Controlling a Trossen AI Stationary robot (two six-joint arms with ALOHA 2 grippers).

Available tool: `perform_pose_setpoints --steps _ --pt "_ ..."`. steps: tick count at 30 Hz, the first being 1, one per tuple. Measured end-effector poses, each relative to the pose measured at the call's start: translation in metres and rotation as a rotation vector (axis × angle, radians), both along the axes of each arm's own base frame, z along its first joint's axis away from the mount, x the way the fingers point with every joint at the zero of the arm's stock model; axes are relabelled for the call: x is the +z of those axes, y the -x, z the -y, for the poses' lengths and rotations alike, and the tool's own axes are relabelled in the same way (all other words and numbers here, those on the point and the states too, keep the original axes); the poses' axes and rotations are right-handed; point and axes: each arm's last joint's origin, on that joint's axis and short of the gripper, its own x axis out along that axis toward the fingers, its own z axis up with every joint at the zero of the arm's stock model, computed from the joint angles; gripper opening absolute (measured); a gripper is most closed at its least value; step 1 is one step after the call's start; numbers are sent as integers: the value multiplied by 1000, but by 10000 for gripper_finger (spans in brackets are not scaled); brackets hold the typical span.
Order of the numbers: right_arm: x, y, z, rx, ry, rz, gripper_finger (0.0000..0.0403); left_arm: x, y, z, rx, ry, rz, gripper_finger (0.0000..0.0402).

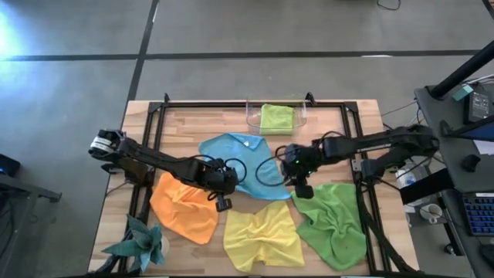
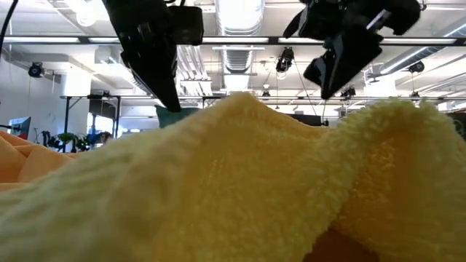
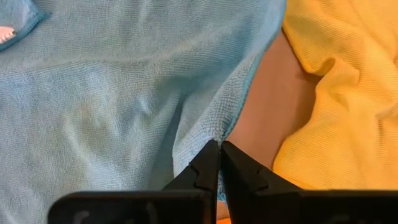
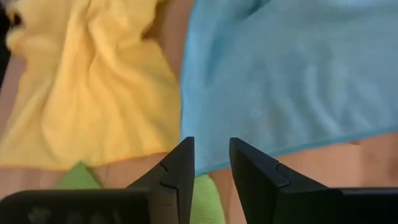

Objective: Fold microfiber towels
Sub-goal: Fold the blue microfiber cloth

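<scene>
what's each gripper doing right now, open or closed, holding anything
Left gripper: shut on the blue towel, pinching its edge.
Right gripper: open, holding nothing, over the blue towel's edge.

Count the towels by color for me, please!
blue towel: 1
orange towel: 1
yellow towel: 1
green towel: 1
lime towel, folded in the clear tray: 1
Total: 5

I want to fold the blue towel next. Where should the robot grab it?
Probably by the near edge of the blue towel, at two corners. The left gripper is already pinched on that hem, and the right gripper hangs open above the same edge. It lies spread out with one edge lifted, so come from above.
</scene>
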Motion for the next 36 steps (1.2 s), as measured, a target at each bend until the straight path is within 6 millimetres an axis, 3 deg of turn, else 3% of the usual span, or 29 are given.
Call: perform_pose_setpoints --steps 7,21,32,36 --pt "-26 -11 -12 57 2 -93 100 -1 2 0 4 -2 -18 0" --pt "-64 -22 -16 81 17 -228 103 -1 2 -1 24 2 -23 0" --pt "-71 -25 -19 85 0 -236 114 -2 2 -1 24 2 -23 0" --pt "-82 -28 -20 79 0 -265 114 -2 2 -1 24 2 -23 0"
